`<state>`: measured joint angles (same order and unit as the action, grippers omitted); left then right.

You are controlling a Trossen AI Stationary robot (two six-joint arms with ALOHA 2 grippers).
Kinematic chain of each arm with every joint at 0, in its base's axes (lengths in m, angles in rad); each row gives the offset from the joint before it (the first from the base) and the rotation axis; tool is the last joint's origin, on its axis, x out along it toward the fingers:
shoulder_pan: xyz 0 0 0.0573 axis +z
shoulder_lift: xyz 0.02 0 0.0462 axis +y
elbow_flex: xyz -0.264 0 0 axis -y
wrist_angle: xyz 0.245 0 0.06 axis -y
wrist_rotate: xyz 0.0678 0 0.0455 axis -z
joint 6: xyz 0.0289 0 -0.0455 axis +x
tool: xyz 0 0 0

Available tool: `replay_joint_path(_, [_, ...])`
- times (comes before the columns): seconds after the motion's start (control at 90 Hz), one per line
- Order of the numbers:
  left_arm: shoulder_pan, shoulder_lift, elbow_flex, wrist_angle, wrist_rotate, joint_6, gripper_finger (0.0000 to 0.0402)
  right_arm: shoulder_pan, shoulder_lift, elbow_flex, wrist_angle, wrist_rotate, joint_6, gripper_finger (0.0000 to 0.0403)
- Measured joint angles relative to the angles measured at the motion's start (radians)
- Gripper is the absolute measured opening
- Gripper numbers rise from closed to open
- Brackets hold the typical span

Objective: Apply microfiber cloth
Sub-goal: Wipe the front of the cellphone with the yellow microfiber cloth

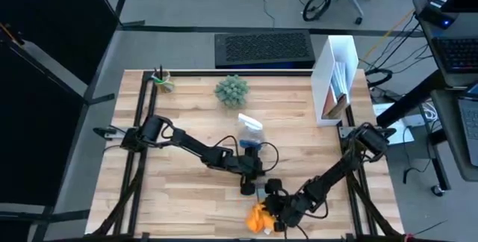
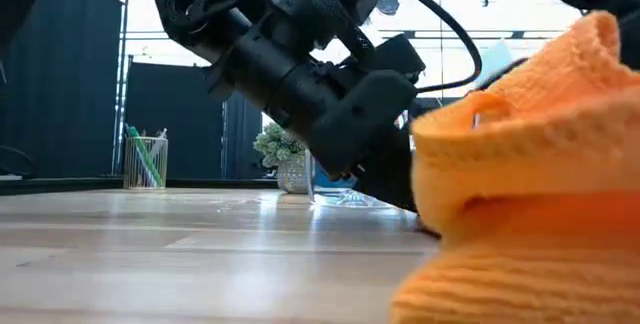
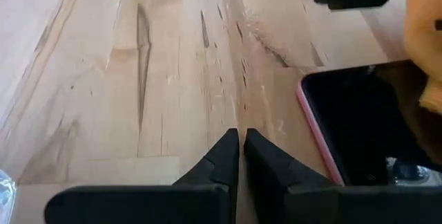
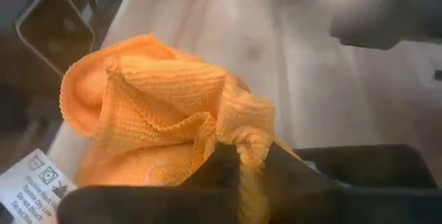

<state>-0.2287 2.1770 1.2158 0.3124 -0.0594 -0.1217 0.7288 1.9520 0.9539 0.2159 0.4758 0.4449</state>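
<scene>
Bunched right up against the low camera is the bright orange waffle-knit microfiber cloth [image 2: 530, 174], sitting at the near edge of the pale wood plank tabletop [image 1: 187, 107]. It's soft, floppy and basically weightless, so I'd guess it drapes and folds instead of sliding; pinching a gathered ridge beats chasing a flat corner. The right gripper [image 4: 252, 158] does that already, jaws clamped on a fold, white care tag [image 4: 34, 182] dangling. Next down in size: the flat dark glossy phone with a pink rim [image 3: 359, 120], just beside the cloth, slick and rigid. The left gripper [image 3: 240, 151] hovers near the phone, jaws nearly touching, holding nothing.
</scene>
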Motion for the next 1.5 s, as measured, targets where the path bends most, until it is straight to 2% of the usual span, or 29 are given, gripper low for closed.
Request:
replay_joint_path(0.2, [-0.023, -0.037, 0.027, 0.005, 0.001, -0.001, 0.0015, -0.013, -0.163, -0.001, -0.131, 0.032, -0.049, 0.0004])
replay_joint_path(0.4, [-0.051, -0.041, 0.056, 0.019, 0.018, 0.019, 0.0015, 0.067, -0.308, -0.001, -0.353, 0.051, 0.124, 0.0004])
replay_joint_path(0.5, [-0.056, -0.042, 0.060, 0.023, 0.094, 0.052, 0.0015, 0.118, -0.314, 0.001, -0.462, 0.110, 0.250, 0.0004])
replay_joint_path(0.578, [-0.055, -0.019, 0.060, 0.025, 0.108, 0.051, 0.0015, 0.148, -0.288, 0.000, -0.511, 0.189, 0.339, 0.0004])
replay_joint_path(0.7, [-0.044, 0.039, 0.059, 0.052, 0.111, 0.043, 0.0015, 0.147, -0.214, 0.000, -0.488, 0.289, 0.355, 0.0004])
replay_joint_path(0.811, [-0.036, 0.074, 0.063, 0.109, 0.113, 0.008, 0.0015, 0.093, -0.134, 0.000, -0.428, 0.304, 0.339, 0.0004])
replay_joint_path(1.056, [-0.017, 0.088, 0.058, 0.109, 0.115, -0.003, 0.0014, 0.013, -0.007, 0.006, -0.348, 0.199, 0.345, 0.0004])
replay_joint_path(1.211, [-0.010, 0.090, 0.058, 0.107, 0.115, -0.004, 0.0014, 0.065, 0.003, 0.003, -0.250, 0.194, 0.386, 0.0004])
replay_joint_path(1.378, [-0.004, 0.094, 0.056, 0.095, 0.101, -0.005, 0.0015, 0.118, 0.006, 0.005, -0.083, 0.060, 0.381, 0.0004])
replay_joint_path(1.5, [-0.004, 0.094, 0.055, 0.098, 0.100, -0.015, 0.0015, 0.124, 0.006, 0.005, -0.106, 0.072, 0.364, 0.0004])
